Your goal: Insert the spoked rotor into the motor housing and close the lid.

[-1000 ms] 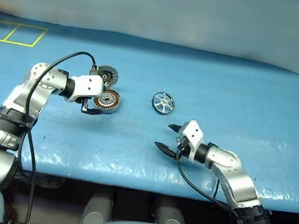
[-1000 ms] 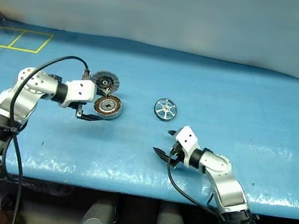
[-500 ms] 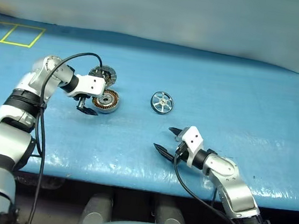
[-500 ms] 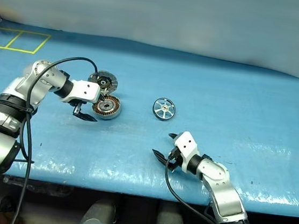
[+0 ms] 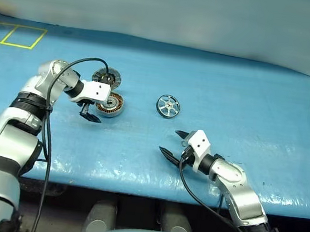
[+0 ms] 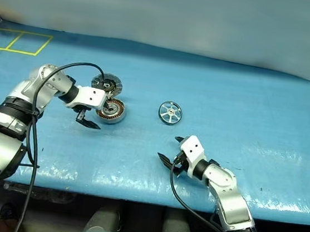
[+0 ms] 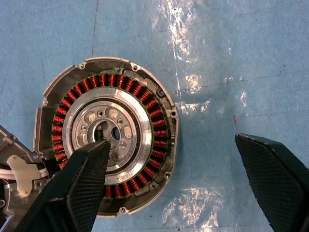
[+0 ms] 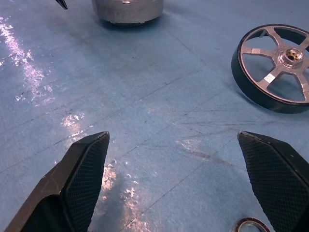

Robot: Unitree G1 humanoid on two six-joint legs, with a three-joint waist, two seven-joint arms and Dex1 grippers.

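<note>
The spoked rotor (image 5: 168, 106) lies flat on the blue table, its silver spokes up; it also shows as the spoked rotor (image 8: 277, 67) ahead of my right gripper. To its left stands the motor housing (image 5: 110, 105), open, with copper windings and a silver hub (image 7: 108, 145). The grey lid (image 5: 106, 77) lies folded back behind it, joined at the rim. My left gripper (image 5: 92, 112) hovers open over the housing's near-left side, pointing steeply down, one finger (image 7: 82, 183) above the hub. My right gripper (image 5: 169, 141) is open and empty, low over the table in front of the rotor.
A small dark ring (image 8: 248, 224) lies on the table just under my right gripper. Yellow tape lines (image 5: 15, 36) mark the far left corner. The table's front edge (image 5: 135, 188) runs close below both arms.
My left arm has raised its elbow and tipped the gripper further downward at the housing, still open. The right gripper, rotor, housing and lid have stayed where they were.
</note>
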